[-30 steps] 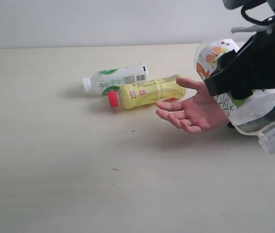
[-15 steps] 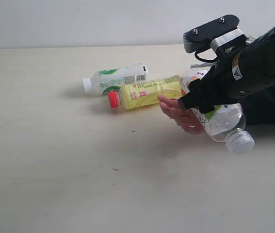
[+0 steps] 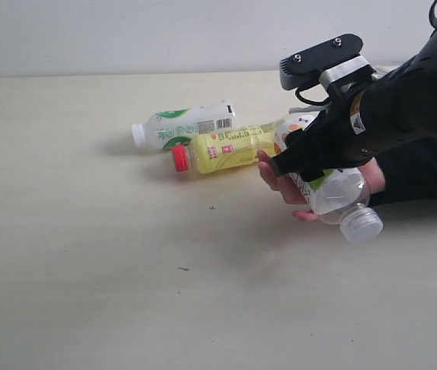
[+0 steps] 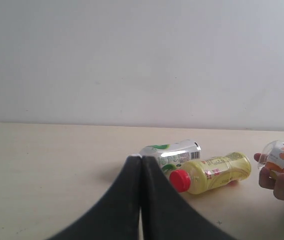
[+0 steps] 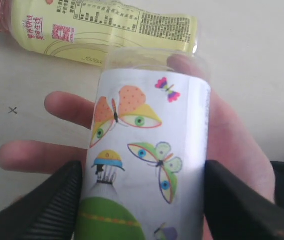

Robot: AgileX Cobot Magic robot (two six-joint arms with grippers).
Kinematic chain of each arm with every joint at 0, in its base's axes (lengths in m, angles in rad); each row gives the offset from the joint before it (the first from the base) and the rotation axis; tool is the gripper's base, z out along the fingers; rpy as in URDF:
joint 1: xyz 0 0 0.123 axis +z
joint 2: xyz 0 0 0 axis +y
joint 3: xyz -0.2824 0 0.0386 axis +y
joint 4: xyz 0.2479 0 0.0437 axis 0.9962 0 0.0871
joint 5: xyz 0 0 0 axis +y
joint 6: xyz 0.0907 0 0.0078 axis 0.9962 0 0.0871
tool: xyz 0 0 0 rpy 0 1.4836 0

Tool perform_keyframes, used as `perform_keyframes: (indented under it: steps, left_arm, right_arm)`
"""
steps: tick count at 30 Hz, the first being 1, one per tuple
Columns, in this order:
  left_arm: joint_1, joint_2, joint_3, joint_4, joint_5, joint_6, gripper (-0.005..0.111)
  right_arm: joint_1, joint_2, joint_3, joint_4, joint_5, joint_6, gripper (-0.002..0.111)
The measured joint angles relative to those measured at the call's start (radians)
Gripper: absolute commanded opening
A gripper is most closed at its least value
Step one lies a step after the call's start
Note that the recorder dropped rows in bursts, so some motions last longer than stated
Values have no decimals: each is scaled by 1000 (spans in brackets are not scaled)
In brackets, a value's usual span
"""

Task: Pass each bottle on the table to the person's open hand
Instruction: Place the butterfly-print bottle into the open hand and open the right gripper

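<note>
One white-green bottle (image 3: 183, 123) and one yellow bottle (image 3: 237, 146) lie on the desk (image 3: 87, 270); my right gripper (image 5: 147, 205) clamps the butterfly bottle (image 5: 147, 140) over the open hand (image 5: 234, 150); left gripper (image 4: 140, 172) closed, empty.

A big pale table (image 3: 87, 293) in front of a plain wall (image 3: 126, 35).

The table is wide and flat, light beige with a faint wood look, and it fills most of the exterior view. A few tiny dark specks (image 3: 212, 207) sit on its top. The wall behind it is smooth and grey-white. The table's far edge meets the wall in one straight line. The light is soft and even, so the shadows on the table are faint and blurry. In the left wrist view the same wall takes up more than half the picture.
</note>
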State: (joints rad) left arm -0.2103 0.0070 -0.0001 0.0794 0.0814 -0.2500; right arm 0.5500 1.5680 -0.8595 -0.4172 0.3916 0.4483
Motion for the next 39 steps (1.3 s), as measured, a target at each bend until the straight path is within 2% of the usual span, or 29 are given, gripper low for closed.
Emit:
perform_keyframes:
  steps: [4, 7, 12, 16, 33, 39]
  left_arm:
    - [0, 0, 0, 0, 0, 0, 0]
    - [0, 0, 0, 0, 0, 0, 0]
    - [0, 0, 0, 0, 0, 0, 0]
    - [0, 0, 0, 0, 0, 0, 0]
    - [0, 0, 0, 0, 0, 0, 0]
    - [0, 0, 0, 0, 0, 0, 0]
  right_arm:
    - [0, 0, 0, 0, -4, 4, 9]
    - [0, 0, 0, 0, -4, 4, 24]
    - [0, 1, 0, 0, 2, 6, 60]
    - [0, 1, 0, 0, 8, 7, 75]
    - [0, 1, 0, 2, 27, 26, 79]
    - [0, -96, 0, 2, 27, 34, 87]
